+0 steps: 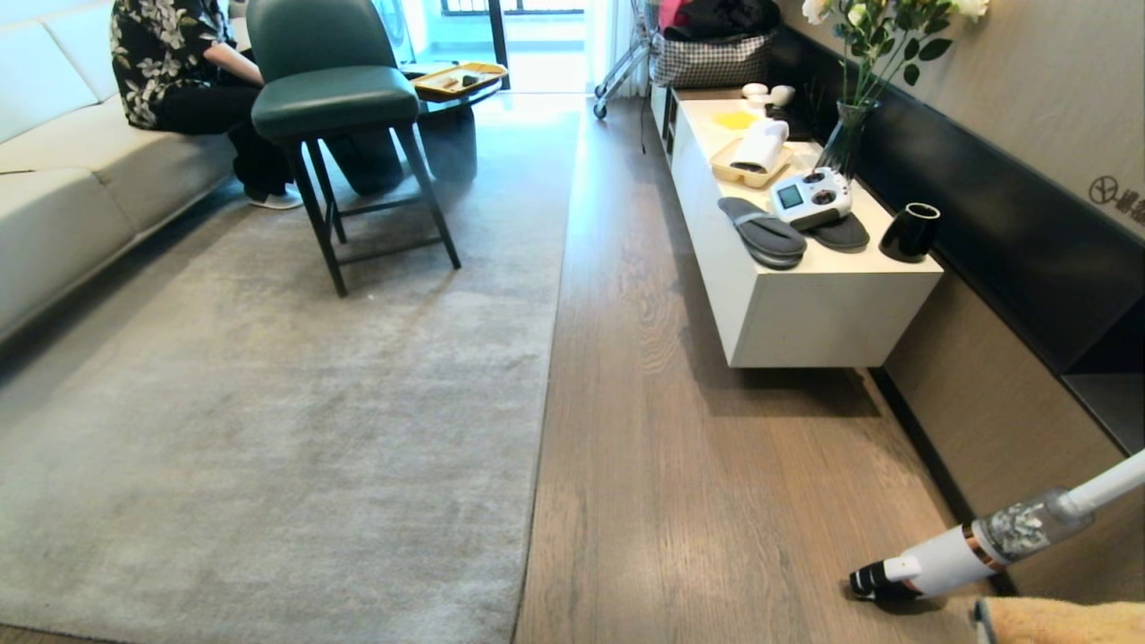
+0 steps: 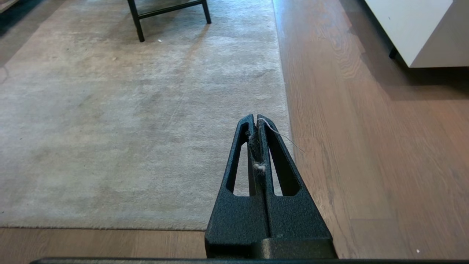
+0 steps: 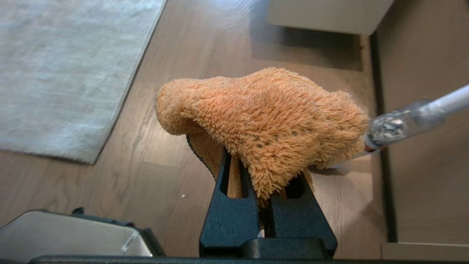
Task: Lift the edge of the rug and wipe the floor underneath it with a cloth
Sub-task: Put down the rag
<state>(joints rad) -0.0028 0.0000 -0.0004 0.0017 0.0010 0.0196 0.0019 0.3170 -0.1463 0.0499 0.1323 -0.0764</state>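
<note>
- Presently, right gripper (image 3: 264, 172): fingers clamped on the cloth (image 3: 263, 121), an orange fluffy rag that bunches over the fingertips and hides them; it hangs above bare floor (image 3: 172, 121) to the right of the rug, and in the head view only a corner of it shows at the near right edge.
- Left gripper (image 2: 256, 121): fingers pressed fully together, nothing gripped but a few strands of lint; it hovers over the near right part of the rug.
- Rug edge (image 1: 547, 358): flat on the floor, long axis running straight from near to far, with the grey rug (image 1: 268, 402) to its left and wood planks to its right.
- Cabinet (image 1: 805, 304), white and low, on the right against the wall: carries a shallow tray (image 1: 721, 162) holding a white device, a black cup (image 1: 910, 232) whose contents cannot be seen, a glass vase (image 1: 843, 134) with white flowers, a pair of grey slippers (image 1: 762, 233), and a white handheld controller (image 1: 809, 198).
- Yellow tray (image 1: 461, 79), far, on a dark table behind the chair: small items inside, too small to tell.
- Green chair (image 1: 335, 98): stands on the far rug.
- Person (image 1: 179, 72): seated on the pale sofa (image 1: 72, 179), far left.
- Stick vacuum (image 1: 975, 546): leans in from the near right, head on the floor.
</note>
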